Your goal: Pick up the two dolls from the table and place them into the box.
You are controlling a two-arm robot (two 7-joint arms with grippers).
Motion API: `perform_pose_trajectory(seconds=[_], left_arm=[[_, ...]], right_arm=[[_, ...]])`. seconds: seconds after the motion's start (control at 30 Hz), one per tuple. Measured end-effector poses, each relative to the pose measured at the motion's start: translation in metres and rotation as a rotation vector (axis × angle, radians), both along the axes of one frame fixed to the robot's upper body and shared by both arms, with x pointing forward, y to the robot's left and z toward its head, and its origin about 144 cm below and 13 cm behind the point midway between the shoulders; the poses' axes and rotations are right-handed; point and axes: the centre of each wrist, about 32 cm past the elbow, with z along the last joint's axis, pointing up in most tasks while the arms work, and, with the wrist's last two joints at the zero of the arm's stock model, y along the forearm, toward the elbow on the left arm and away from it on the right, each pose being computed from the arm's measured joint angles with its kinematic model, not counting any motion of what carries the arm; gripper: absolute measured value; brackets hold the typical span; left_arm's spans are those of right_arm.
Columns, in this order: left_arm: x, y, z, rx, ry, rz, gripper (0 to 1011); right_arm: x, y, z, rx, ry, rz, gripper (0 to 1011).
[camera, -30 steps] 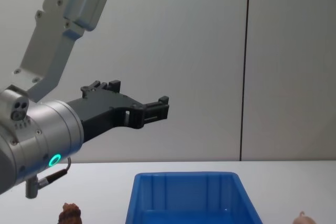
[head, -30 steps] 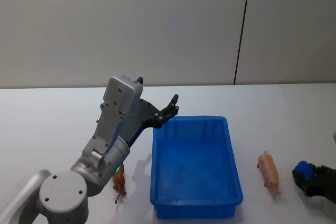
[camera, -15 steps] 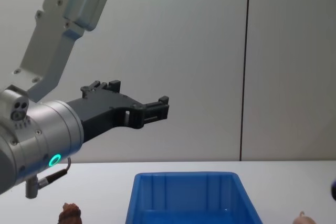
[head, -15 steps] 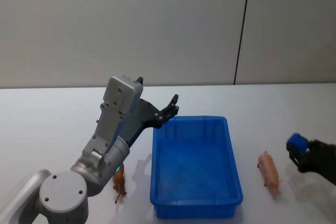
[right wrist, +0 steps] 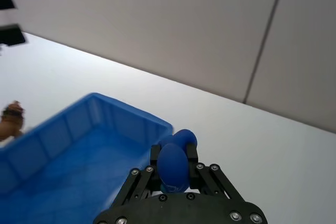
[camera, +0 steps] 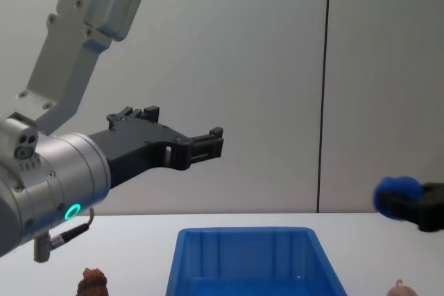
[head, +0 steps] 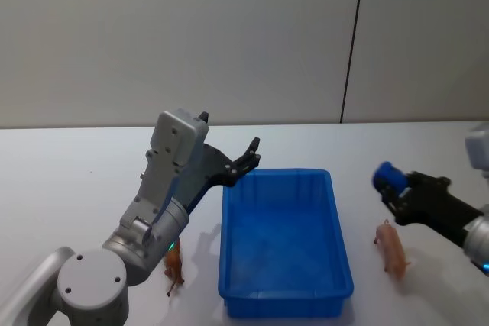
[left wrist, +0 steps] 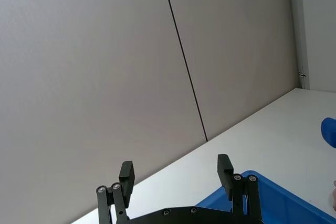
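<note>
Bright blue and ribbed inside, the rectangular plastic box [head: 286,294] sits on the flat white table [head: 69,181]; the lumpy reddish-brown doll [head: 175,266] stands on the table just beside the box's left wall, partly behind the left arm; the rounded pale pinkish-tan doll [head: 393,251] lies on the table near its right wall; the left gripper [head: 248,156] hangs raised by the box's far left corner, fingers spread wide; the right gripper [head: 388,179] hovers above the pale doll, its fingers closed on a rounded blue object.
</note>
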Motion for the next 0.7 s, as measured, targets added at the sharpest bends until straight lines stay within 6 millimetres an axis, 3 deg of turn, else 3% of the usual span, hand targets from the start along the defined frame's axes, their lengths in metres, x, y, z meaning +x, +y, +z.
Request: perform_pose_trajectory(seconds=[0.4, 0.7], left_arm=[[0.000, 0.000, 0.000, 0.000, 0.000, 0.000, 1001], [0.000, 0.000, 0.000, 0.000, 0.000, 0.000, 1001]], right_arm=[[0.010, 0.038, 0.004, 0.028, 0.013, 0.177, 196], [0.013, 0.062, -0.002, 0.028, 0.054, 0.269, 475]])
